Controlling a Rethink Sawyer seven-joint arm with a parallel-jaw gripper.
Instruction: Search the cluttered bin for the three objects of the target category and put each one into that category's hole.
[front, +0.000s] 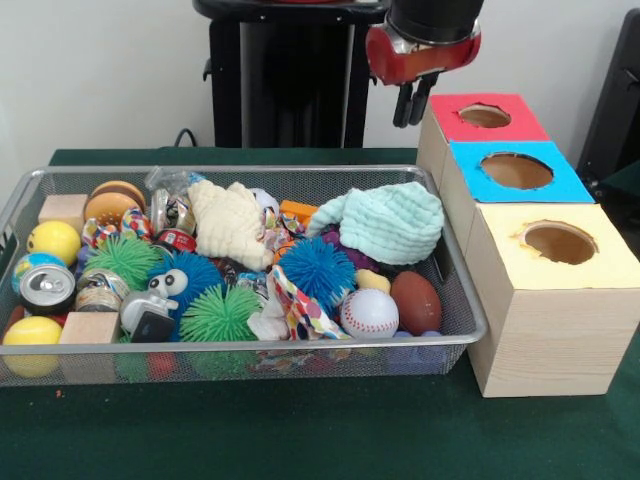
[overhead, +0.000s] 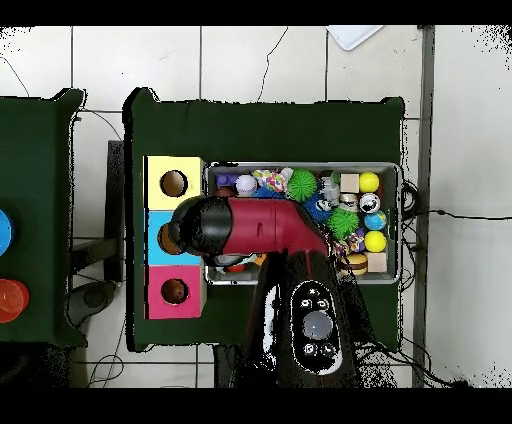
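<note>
A dark green table (overhead: 265, 120) seen from straight above. On it sits a wire bin (overhead: 403, 225) crowded with small toys, including yellow balls (overhead: 370, 182) and green spiky balls (overhead: 302, 183). Just beside the bin stands a row of three boxes, each with a round hole: yellow box (overhead: 173, 183), blue box (overhead: 158, 238), red box (overhead: 174, 291). The red and black robot arm (overhead: 265, 228) reaches across the bin, its end covering part of the blue box.

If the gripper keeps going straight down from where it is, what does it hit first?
Probably the light blue cloth in the bin: the gripper hangs beside the red-topped box, though overhead the arm's head covers the blue-topped box. Depth is unclear, so this is uncertain.
</note>
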